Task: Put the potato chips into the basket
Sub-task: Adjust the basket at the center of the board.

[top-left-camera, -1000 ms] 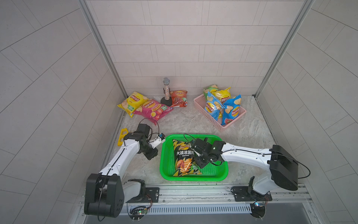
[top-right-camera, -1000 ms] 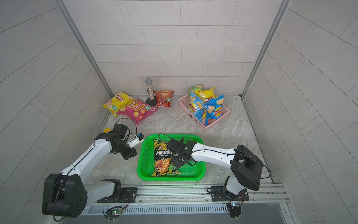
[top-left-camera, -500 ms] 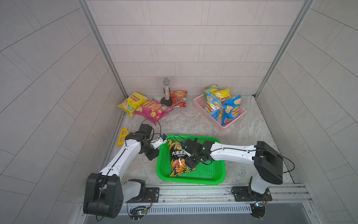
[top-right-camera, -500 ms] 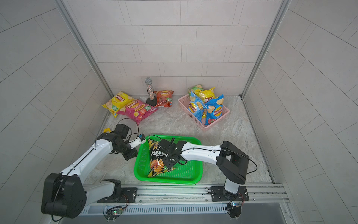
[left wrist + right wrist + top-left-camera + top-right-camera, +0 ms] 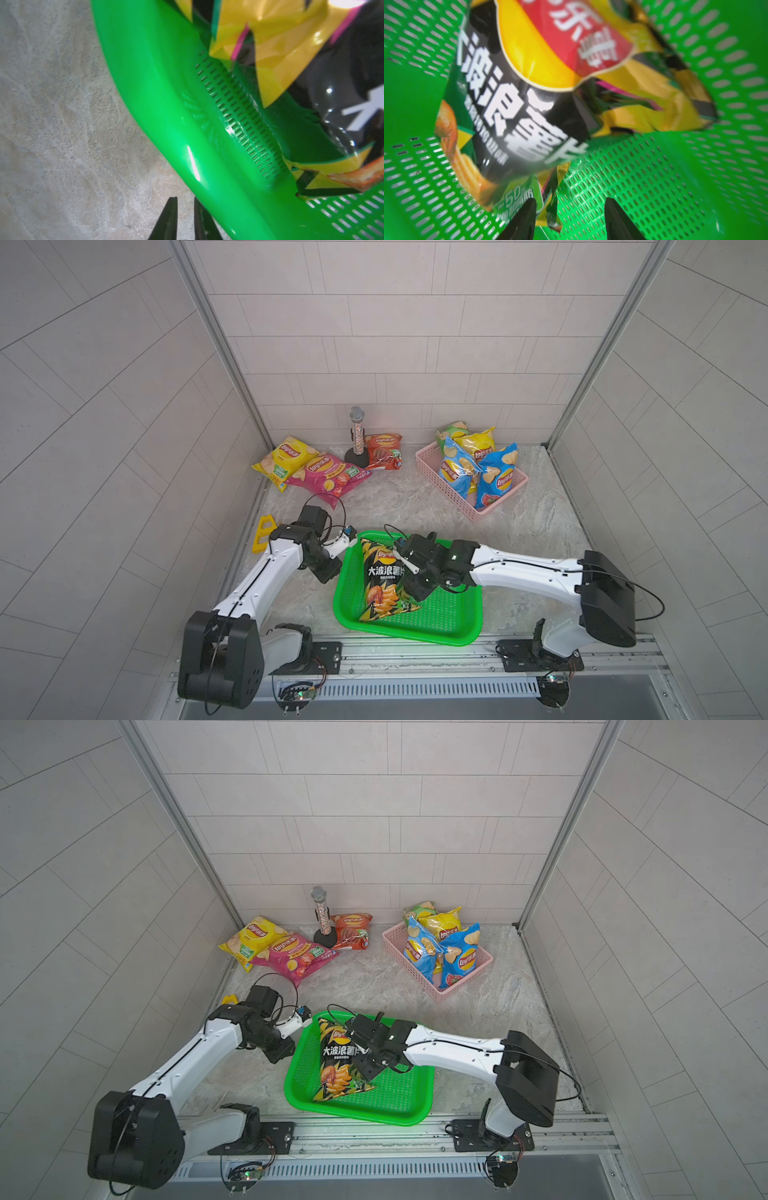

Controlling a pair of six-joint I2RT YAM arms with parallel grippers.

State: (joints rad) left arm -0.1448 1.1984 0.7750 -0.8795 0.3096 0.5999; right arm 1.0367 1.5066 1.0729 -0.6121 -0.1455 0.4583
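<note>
Pale tiled walls close in a marbled grey tabletop [image 5: 407, 506]. Near its front edge sits a bright green perforated plastic basket [image 5: 415, 635]. A black foil bag of potato chips with a red-and-yellow logo [image 5: 384, 580] lies inside it, along the side nearer the left arm, its top end reaching the far rim.

The right gripper [image 5: 570, 199] hangs over the basket with its fingers spread wide. The bag's lower corner sits between them, close against one finger only, not pinched. The left gripper [image 5: 185, 198] is low, just beside the basket's outer rim. Its fingers are nearly together, with a thin gap that shows bare tabletop and nothing between them.

At the back, on the left arm's side, a yellow foil bag [image 5: 286, 456] and a magenta foil bag [image 5: 328, 477] overlap. A red foil bag [image 5: 384, 450] lies beside a glittery microphone on a black round stand [image 5: 356, 435]. On the right arm's side, a pink lattice basket [image 5: 503, 502] holds two blue bags [image 5: 457, 470], a yellow one and a green one. A yellow triangular plastic piece [image 5: 262, 533] lies by the left wall.
</note>
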